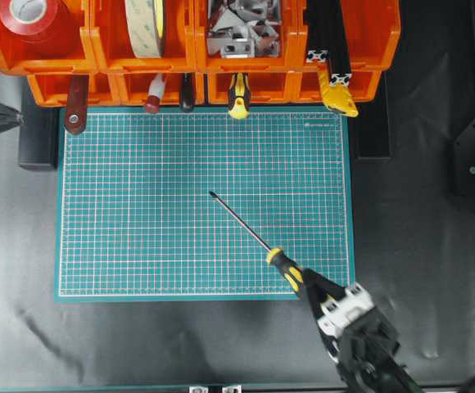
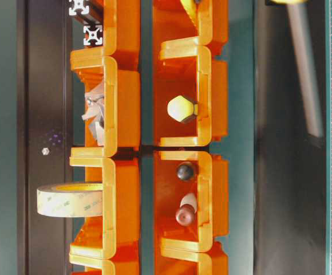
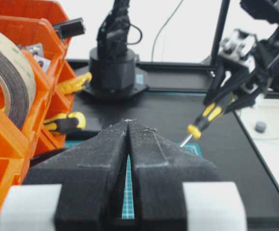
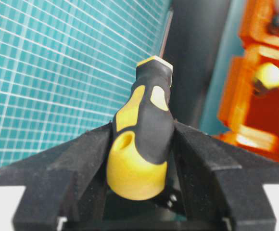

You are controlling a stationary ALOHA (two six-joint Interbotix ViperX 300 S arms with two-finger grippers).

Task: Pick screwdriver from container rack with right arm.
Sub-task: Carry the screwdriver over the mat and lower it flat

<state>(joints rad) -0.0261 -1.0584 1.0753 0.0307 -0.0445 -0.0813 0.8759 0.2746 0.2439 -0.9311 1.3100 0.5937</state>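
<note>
The screwdriver point(image 1: 290, 273) is out of the container rack point(image 1: 106, 65) and over the front right part of the green mat. Its thin shaft points up-left toward the rack. My right gripper point(image 1: 311, 283) is shut on the yellow-and-black handle point(image 4: 142, 139), one black finger on each side and the handle's butt end toward the camera. In the left wrist view the screwdriver point(image 3: 208, 115) hangs tilted in the right gripper point(image 3: 228, 98), tip down; the tip is hidden there. My left gripper point(image 3: 129, 122) is shut on nothing, held high, off to the left of the mat.
The green cutting mat point(image 1: 139, 229) lies on a black table. Handles hang from the rack's lower bins: a stubby yellow-and-black tool point(image 1: 238, 97), a red-and-white tool point(image 1: 153, 94) and a dark one point(image 1: 187, 92). The upper bins hold tape rolls point(image 1: 146, 24) and metal brackets point(image 1: 237, 29).
</note>
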